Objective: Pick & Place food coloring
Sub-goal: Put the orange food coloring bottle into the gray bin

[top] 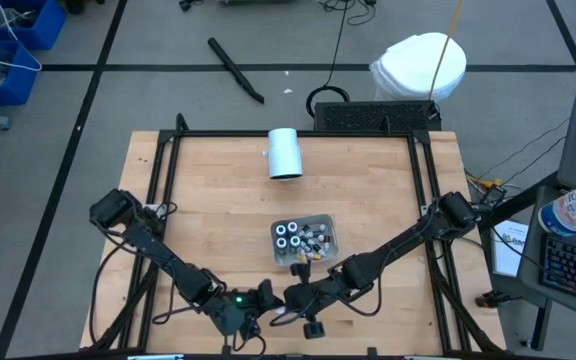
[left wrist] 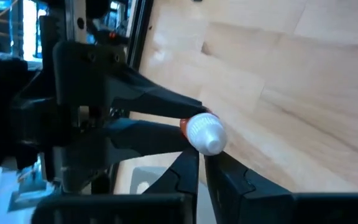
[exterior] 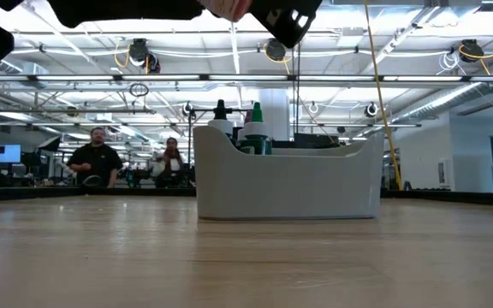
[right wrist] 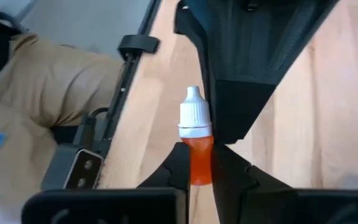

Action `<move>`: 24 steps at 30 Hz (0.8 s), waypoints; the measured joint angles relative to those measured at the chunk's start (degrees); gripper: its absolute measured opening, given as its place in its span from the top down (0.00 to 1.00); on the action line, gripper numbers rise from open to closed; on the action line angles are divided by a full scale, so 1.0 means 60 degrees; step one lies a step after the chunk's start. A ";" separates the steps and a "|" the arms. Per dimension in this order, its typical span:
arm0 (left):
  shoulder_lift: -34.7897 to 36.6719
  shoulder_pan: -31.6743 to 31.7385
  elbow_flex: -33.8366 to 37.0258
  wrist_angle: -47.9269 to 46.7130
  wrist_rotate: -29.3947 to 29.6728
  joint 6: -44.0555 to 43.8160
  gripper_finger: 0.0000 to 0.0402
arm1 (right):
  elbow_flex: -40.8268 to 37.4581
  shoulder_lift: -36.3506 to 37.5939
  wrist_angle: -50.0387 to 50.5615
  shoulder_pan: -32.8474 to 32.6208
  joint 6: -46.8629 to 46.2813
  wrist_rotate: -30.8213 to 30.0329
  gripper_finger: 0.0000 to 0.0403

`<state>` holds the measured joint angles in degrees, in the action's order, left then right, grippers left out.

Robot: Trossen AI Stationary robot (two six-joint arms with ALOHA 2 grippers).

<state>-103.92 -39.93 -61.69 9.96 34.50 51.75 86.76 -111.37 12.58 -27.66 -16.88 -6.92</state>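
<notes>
Right gripper clamps an orange bottle by its body (left gripper nearly closed at its white cap); a mistimed handover could drop it short of the tray.

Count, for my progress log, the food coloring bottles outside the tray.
1: an orange bottle held by the right gripper near the table's front edge; others may be hidden.

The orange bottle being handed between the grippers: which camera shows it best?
The right wrist view: the orange bottle stands in full between the right gripper fingers, white cap clear. The left wrist view shows mainly its cap near the left gripper. The high view gives no clear sight of it, and the low view misses it.
</notes>
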 joint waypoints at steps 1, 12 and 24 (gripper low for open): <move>-0.0003 -0.0019 0.0003 -0.0004 0.0137 -0.0004 0.91 | 0.0000 0.0002 0.0025 0.0000 -0.0098 -0.0107 0.92; 0.0270 -0.0428 -0.0003 -0.0113 0.0830 -0.0236 0.82 | 0.0033 0.0036 0.0019 0.0036 -0.0376 -0.0230 0.86; 0.0273 -0.0518 -0.0022 -0.0720 0.1389 -0.1180 0.46 | 0.0014 0.0011 0.0187 0.0128 -0.0365 -0.0353 0.87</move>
<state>-102.28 -43.04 -61.82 5.64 42.84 44.66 86.84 -111.31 13.70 -26.89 -19.07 -9.03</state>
